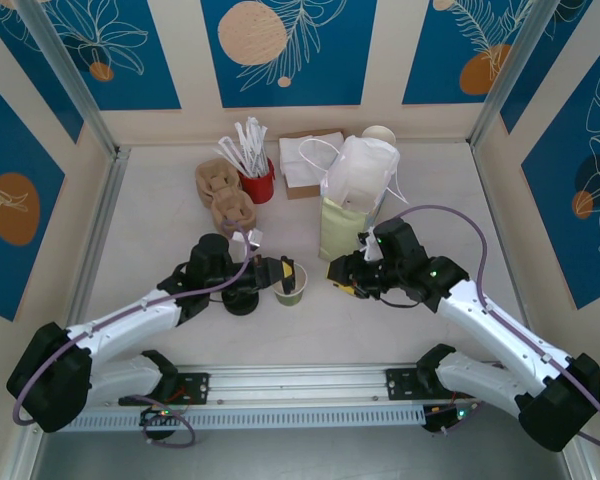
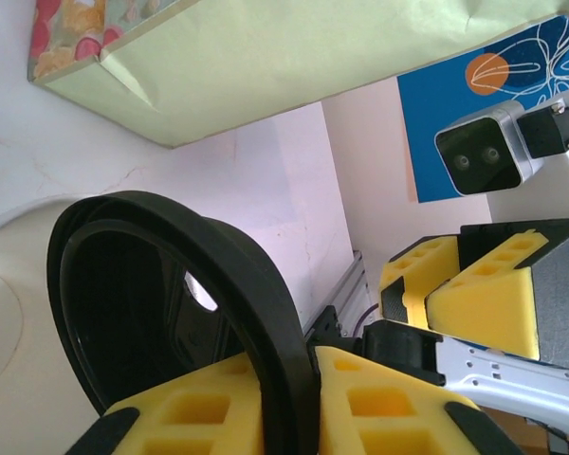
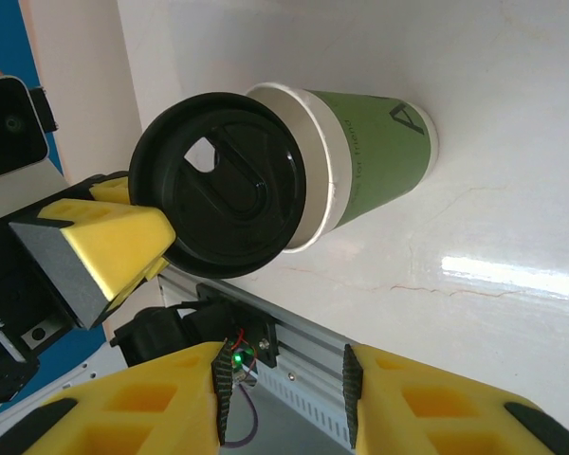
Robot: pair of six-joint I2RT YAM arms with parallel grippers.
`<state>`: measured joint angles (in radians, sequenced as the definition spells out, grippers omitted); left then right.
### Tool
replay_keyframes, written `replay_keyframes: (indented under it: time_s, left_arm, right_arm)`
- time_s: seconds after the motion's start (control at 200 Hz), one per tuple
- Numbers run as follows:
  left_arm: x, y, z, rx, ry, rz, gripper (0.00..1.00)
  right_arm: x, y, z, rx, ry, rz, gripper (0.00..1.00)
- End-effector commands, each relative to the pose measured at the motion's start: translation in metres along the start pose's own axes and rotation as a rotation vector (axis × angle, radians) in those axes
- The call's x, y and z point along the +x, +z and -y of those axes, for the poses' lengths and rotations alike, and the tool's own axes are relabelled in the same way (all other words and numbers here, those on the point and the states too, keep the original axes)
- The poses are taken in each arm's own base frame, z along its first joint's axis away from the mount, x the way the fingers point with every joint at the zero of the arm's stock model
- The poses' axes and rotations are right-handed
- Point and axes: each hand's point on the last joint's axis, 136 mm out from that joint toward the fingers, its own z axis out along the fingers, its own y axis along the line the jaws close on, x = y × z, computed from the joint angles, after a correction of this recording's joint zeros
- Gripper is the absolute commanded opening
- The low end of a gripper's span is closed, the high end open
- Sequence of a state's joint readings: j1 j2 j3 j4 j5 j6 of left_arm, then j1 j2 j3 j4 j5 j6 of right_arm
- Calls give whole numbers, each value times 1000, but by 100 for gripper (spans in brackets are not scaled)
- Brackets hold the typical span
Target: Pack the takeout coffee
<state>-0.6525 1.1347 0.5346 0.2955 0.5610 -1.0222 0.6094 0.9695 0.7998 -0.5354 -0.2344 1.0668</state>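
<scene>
Takeout coffee cup (image 1: 291, 284) stands upright on the worktop (image 1: 310, 330), near center. Left tool (image 1: 276, 273), at the cup's 9 o'clock, pinches the black lid (image 3: 223, 185) by its rim, lid on edge beside the cup mouth. Right tool (image 1: 337, 273), at 3 o'clock, stands spread, apart from the cup.

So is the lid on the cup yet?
Not seated: the black lid, pinched by the left gripper, sits tilted against the cup, its rim partly uncovered.

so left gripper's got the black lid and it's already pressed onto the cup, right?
Not pressed on. Right wrist view: the left gripper holds the black lid by its edge, tilted beside the open mouth of the cup, unseated.
</scene>
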Motion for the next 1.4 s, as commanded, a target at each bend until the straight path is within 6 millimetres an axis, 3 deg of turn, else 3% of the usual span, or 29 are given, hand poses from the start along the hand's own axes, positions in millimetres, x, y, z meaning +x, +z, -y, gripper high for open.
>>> replay_keyframes:
  time_s: [0.0, 0.23, 1.07, 1.185, 1.394]
  left_arm:
    - [-2, -1, -4, -4, 2, 5, 20]
    - [-3, -8, -5, -47, 25, 19, 28]
    - [3, -28, -27, -163, 55, 57, 38]
    - [1, -28, -21, -151, 81, 62, 40]
    - [-6, -44, -13, -244, 218, 62, 53]
  right_arm:
    - [1, 2, 5, 24, 23, -6, 39]
    - [0, 0, 6, 30, 22, -2, 39]
    - [-2, -2, 8, 36, 27, 3, 39]
    - [-2, -1, 9, 35, 27, 1, 39]
    - [-3, 2, 6, 12, 22, 2, 39]
